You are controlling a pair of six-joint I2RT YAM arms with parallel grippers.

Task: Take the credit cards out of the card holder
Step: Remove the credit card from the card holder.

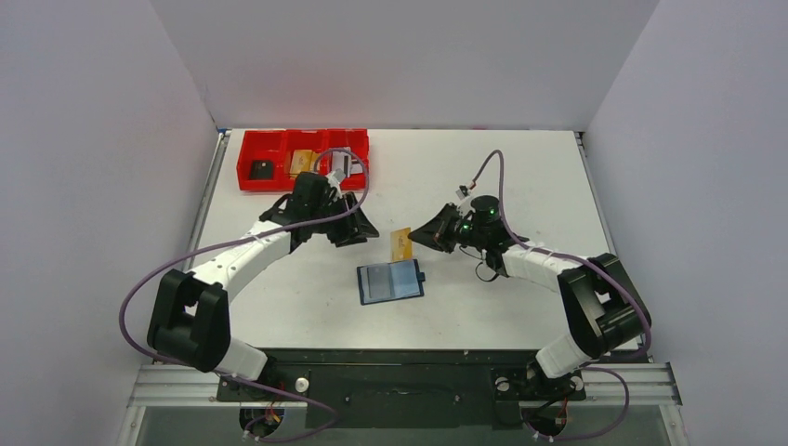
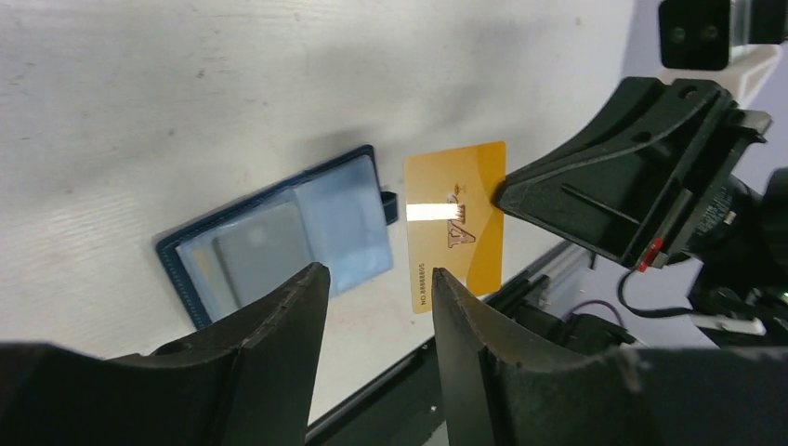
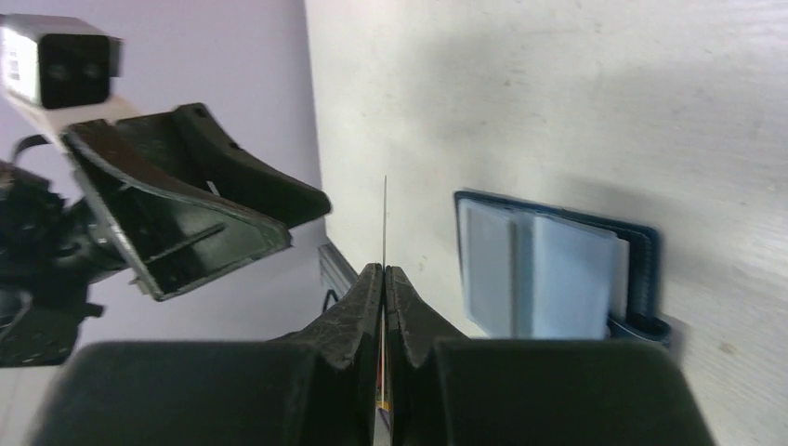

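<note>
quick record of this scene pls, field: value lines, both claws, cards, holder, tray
left claw: open, holding nothing, above the table
right claw: shut on the gold card, gripped by one edge, clear of the holder
card holder: lying open on the table, no claw touching it
grey card: inside a holder pocket
red tray: far left corner of the table, things in its compartments

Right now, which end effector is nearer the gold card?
Right. The right end effector is shut on the gold card, pinching one edge and holding it off the table. The left end effector is open on the card's opposite side, across a gap, not touching it.
</note>
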